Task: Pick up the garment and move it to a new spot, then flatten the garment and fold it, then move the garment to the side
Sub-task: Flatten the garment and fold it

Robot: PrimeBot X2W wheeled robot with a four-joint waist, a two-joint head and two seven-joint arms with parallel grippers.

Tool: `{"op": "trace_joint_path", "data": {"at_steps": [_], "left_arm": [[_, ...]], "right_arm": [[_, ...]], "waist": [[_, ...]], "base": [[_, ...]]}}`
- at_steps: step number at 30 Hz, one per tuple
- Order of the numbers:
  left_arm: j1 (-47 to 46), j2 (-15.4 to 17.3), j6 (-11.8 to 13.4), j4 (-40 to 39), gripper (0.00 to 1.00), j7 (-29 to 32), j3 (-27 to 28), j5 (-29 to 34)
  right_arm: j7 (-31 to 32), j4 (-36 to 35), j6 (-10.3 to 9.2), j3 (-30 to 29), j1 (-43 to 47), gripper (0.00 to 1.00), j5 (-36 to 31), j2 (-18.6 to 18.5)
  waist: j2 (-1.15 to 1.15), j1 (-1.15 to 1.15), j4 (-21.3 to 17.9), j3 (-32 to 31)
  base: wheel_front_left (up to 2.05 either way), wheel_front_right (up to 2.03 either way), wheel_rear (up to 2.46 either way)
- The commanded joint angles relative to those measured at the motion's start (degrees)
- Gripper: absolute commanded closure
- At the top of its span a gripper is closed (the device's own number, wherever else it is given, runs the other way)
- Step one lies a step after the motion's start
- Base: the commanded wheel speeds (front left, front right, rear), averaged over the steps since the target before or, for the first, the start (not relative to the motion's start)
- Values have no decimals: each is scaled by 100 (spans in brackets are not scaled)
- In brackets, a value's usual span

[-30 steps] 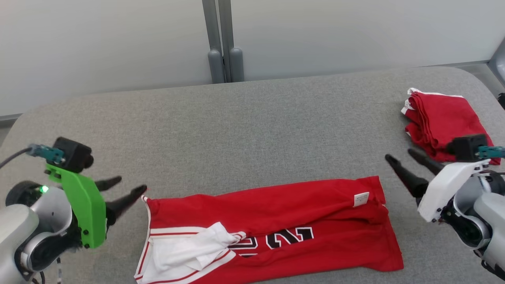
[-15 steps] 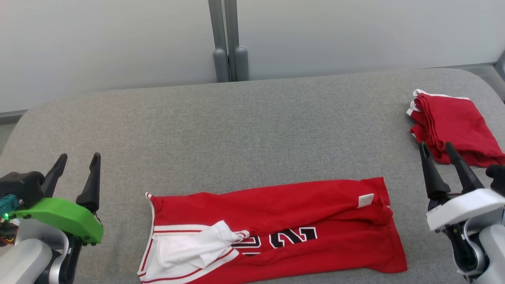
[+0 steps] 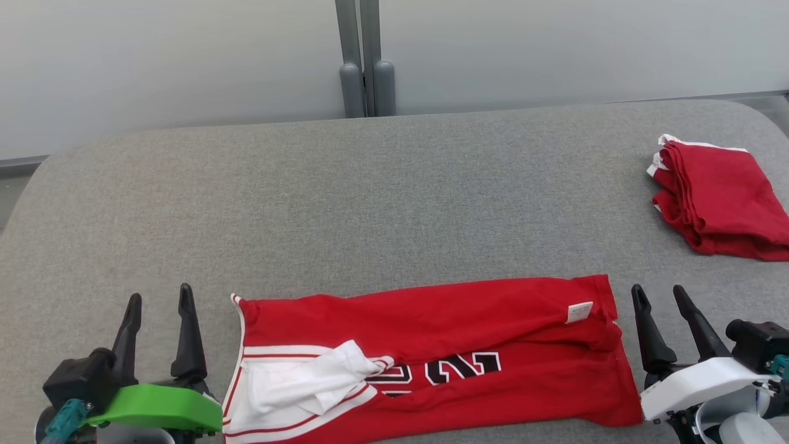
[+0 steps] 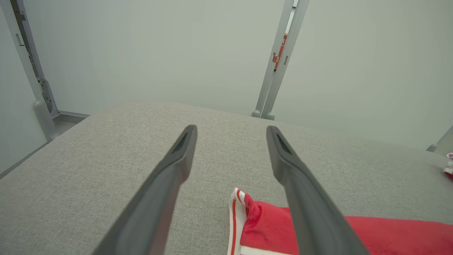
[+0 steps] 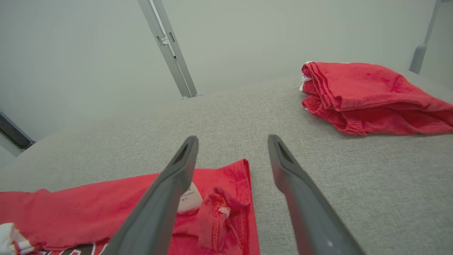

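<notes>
Near edge: left gripper (image 3: 159, 294), fingers spread and empty, just left of the red garment (image 3: 444, 333); right gripper (image 3: 658, 290), likewise spread and empty, just right of it. The garment lies lengthwise on the grey table (image 3: 370, 203), white lining turned out at its near-left end and a tag near its far-right corner. Far right: folded red cloth (image 3: 721, 197). Beyond: grey posts (image 3: 367, 61).

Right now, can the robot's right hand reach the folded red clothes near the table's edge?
Probably yes. The right gripper is open, and only bare grey table lies between it and the folded red clothes. Nothing blocks the way.
</notes>
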Motion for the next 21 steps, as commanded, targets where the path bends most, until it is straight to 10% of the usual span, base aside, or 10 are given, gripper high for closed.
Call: {"op": "trace_joint_path", "data": {"at_steps": [1, 21], "left_arm": [[57, -110, -136, 45, 0, -16, 107, 111], [-201, -997, -1279, 886, 0, -17, 783, 996]], "right_arm": [[-14, 32, -5, 11, -9, 0, -38, 14], [2523, 1431, -5, -17, -798, 0, 86, 235]], "waist": [[0, 0, 13, 8], [0, 0, 188, 173]], "base": [[0, 0, 0], [0, 0, 0]]}}
